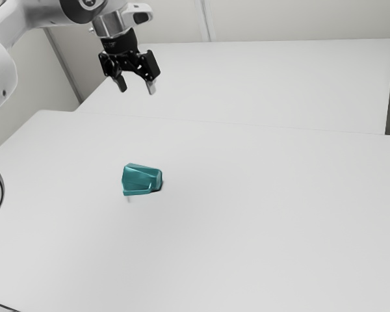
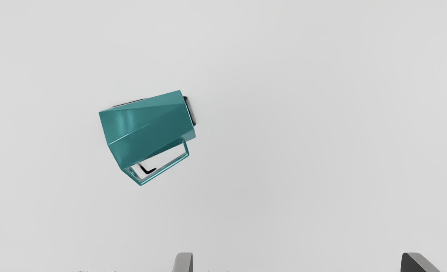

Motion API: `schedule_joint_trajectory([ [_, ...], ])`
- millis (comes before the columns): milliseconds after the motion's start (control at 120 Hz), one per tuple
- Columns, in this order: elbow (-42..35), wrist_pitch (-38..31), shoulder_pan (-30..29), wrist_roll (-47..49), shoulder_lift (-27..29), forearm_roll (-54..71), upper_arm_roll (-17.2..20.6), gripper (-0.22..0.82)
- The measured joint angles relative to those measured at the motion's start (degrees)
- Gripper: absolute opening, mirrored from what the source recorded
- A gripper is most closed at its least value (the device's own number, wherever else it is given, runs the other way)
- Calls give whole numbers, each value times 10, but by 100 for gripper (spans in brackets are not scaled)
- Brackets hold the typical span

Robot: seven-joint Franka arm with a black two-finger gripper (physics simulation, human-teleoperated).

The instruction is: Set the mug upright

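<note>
Wide open, the pincer hangs above the worktop. On the exterior view's left, the mug lies sideways. It's probably light, hard, slippery; its body looks easier to grab than its thin handle.

Counter: white, broad, plain-topped. Second flat surface: white, adjoined the counter's far edge in the exterior view. Wall: pale, stood behind, bearing a narrow upright strip.

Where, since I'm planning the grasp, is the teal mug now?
The teal mug lies on its side on the white table, toward the exterior view's left, lower than the open gripper.
</note>
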State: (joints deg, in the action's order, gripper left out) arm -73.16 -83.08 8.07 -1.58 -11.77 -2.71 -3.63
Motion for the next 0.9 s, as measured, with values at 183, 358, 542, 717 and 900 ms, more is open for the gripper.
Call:
schedule_joint_trajectory([
  [183,-2,9,5,-5,1,-20,-38,60],
  [358,-4,25,-1,-10,0,-68,-105,60],
  [542,-28,33,-1,-15,0,-120,-169,60],
  [717,-76,46,-2,-28,-4,-204,-242,60],
  [900,-119,54,-20,-59,-15,-281,-278,60],
])
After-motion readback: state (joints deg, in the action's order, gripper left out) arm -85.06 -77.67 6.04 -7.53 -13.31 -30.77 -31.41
